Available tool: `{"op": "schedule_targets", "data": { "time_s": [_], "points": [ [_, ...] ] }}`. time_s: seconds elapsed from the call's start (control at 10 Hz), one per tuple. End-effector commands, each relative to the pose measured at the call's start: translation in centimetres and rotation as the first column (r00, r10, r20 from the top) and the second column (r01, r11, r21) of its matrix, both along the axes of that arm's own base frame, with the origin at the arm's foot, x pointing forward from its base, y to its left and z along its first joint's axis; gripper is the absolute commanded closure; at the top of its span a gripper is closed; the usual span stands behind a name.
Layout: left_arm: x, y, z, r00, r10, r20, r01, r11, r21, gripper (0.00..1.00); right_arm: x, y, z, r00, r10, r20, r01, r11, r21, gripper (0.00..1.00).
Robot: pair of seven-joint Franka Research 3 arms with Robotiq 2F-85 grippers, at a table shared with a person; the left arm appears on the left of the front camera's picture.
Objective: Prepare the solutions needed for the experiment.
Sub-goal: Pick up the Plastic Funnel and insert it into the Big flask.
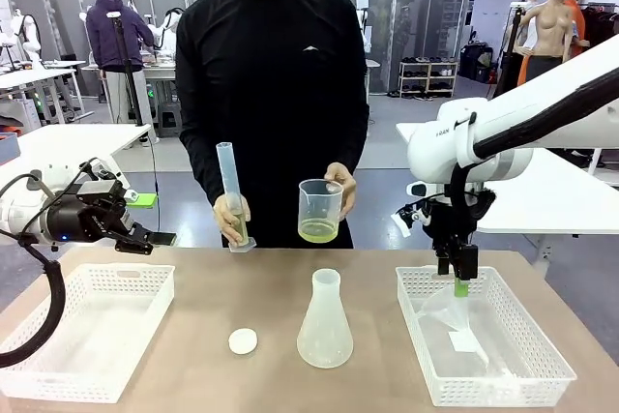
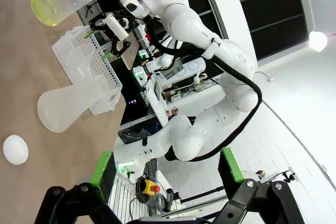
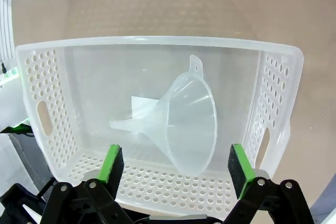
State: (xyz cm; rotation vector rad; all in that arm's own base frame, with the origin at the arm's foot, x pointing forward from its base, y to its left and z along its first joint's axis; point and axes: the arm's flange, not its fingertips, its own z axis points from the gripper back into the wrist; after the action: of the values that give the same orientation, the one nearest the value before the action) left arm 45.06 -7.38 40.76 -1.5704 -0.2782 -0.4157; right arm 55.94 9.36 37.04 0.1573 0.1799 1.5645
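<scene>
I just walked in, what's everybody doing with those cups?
A person across the table holds a tall measuring cylinder in one hand and a beaker with a little yellow-green liquid in the other. The flask stands on the table. The right gripper hangs open over a funnel lying in a basket. The left gripper is open at the side.

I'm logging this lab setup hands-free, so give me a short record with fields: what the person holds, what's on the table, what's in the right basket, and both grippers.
person: one hand holds a graduated cylinder, the other hand a beaker
solution: shallow yellow-green layer in the beaker
table: conical flask standing upright, white disc beside it
right basket: clear funnel lying on its side
left gripper: open, holding nothing
right gripper: open, above the funnel
</scene>
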Motion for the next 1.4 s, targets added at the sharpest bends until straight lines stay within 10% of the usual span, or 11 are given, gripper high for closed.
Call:
{"op": "schedule_targets", "data": {
  "time_s": [0.0, 0.8, 1.3],
  "points": [
    [-0.3, -0.1, 0.1, 1.0, 0.005, 0.003, -0.005, 1.0, 0.005, 0.0, 1.6, -0.2, -0.4, 0.997, 0.041, -0.066, -0.039, 0.999, 0.027, 0.0],
    [-0.3, -0.1, 0.1, 1.0, 0.005, 0.003, -0.005, 1.0, 0.005, 0.0, 1.9, -0.1, -3.1, 0.97, 0.119, -0.21, -0.107, 0.992, 0.068, 0.0],
    [-0.3, -0.1, 0.1, 1.0, 0.005, 0.003, -0.005, 1.0, 0.005, 0.0, 2.2, -0.1, -3.3, 0.974, 0.101, -0.204, -0.095, 0.995, 0.04, 0.55]
  ]
}}
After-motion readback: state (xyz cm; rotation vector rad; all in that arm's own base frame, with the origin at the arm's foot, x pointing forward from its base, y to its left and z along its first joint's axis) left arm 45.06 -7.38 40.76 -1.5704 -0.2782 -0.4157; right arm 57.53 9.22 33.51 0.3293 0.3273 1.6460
